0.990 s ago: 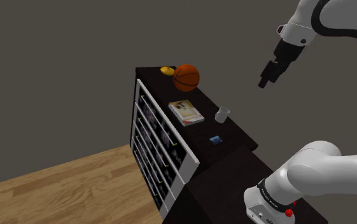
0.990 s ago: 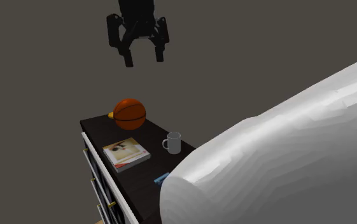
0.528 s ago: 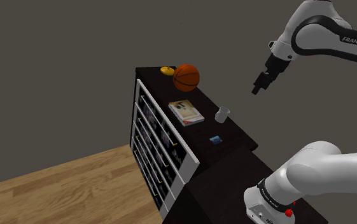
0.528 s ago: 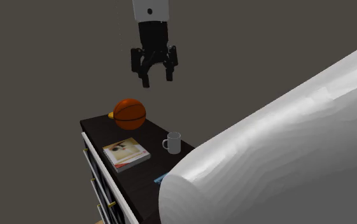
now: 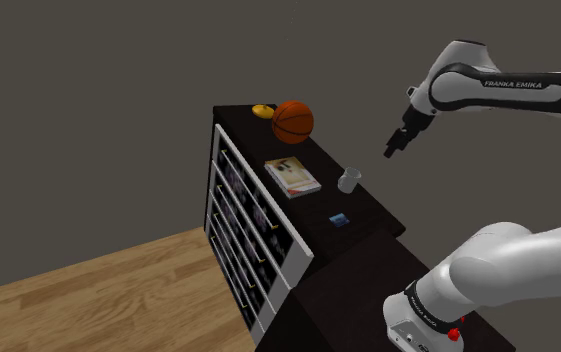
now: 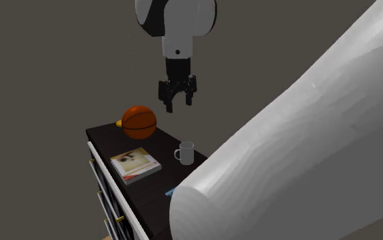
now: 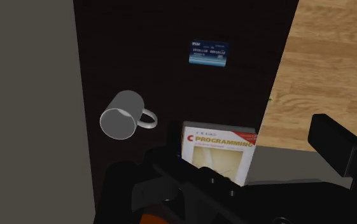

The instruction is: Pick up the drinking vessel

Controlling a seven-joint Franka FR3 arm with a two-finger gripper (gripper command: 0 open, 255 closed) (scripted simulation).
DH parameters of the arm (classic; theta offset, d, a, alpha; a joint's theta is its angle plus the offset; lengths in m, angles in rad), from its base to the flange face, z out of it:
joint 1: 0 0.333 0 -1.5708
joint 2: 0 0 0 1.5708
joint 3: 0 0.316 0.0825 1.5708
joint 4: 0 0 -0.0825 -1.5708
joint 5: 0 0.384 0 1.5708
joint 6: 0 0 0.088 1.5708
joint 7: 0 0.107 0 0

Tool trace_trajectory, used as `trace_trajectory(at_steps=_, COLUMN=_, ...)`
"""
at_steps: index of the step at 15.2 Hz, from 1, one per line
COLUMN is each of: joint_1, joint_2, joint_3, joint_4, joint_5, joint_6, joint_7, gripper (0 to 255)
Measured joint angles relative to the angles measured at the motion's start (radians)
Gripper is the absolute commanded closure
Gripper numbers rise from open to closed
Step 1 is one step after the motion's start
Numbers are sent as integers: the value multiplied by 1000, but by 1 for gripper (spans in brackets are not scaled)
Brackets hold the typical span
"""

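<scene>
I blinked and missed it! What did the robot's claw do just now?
The claw came down toward the mug, still open and holding nothing. The mug, basketball, book and blue card stayed where they were.

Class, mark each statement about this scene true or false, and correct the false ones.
1. The mug stands upright on the dark cabinet top. True.
2. The claw is shut on the mug. False: it hangs open in the air above the cabinet top and holds nothing.
3. The basketball sits on top of the book. False: the ball rests on the cabinet top, apart from the book.
4. A small blue card lies on the cabinet top. True.
</scene>
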Motion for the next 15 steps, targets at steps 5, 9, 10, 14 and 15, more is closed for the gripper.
trace_trajectory(at_steps=5, joint_1=13, joint_2=156, joint_3=-106, joint_4=18, joint_5=21, joint_6=163, joint_7=-107, gripper=0)
trace_trajectory(at_steps=9, joint_1=39, joint_2=306, joint_3=-190, joint_4=54, joint_5=88, joint_6=287, joint_7=-218, gripper=0)
trace_trajectory(at_steps=10, joint_1=48, joint_2=354, joint_3=-213, joint_4=69, joint_5=118, joint_6=319, joint_7=-254, gripper=0)
trace_trajectory(at_steps=14, joint_1=70, joint_2=529, joint_3=-277, joint_4=131, joint_5=272, joint_6=415, joint_7=-420, gripper=0)
trace_trajectory(at_steps=15, joint_1=74, joint_2=577, joint_3=-281, joint_4=152, joint_5=322, joint_6=434, joint_7=-462, gripper=0)
